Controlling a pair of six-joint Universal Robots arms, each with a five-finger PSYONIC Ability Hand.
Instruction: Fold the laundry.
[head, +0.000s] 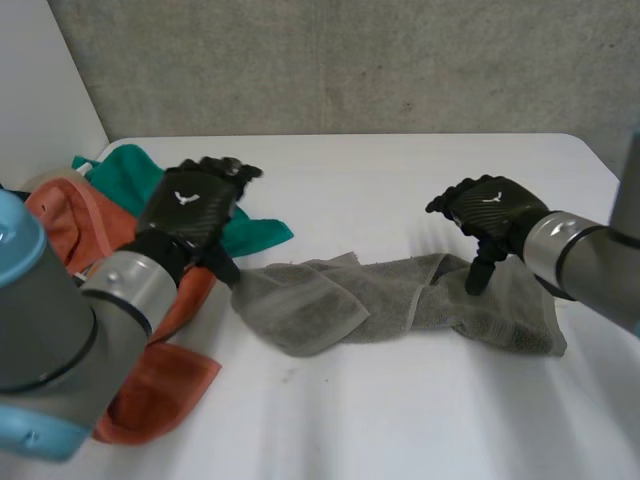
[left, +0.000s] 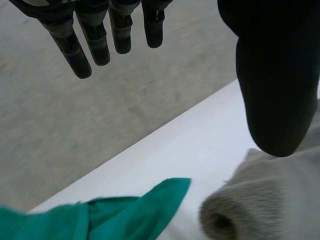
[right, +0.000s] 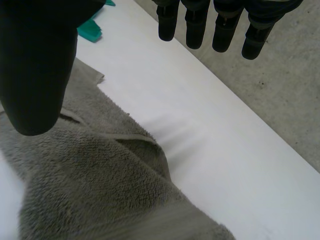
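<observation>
A crumpled grey towel (head: 330, 305) lies stretched across the middle of the white table (head: 400, 180). My left hand (head: 190, 205) hovers at the towel's left end, thumb pointing down beside it. In the left wrist view that hand (left: 275, 75) is open, and the towel (left: 280, 200) lies bunched just below the thumb, with nothing between thumb and fingers. My right hand (head: 495, 210) stands over the towel's right part, its thumb pointing down above the cloth. In the right wrist view it (right: 35, 65) is open too, with the towel (right: 100, 185) rumpled under the palm.
A green cloth (head: 130, 180) (left: 125, 215) lies behind my left hand. An orange cloth (head: 150, 390) is heaped under the left arm at the table's left edge. A grey wall (head: 350, 60) rises behind the table.
</observation>
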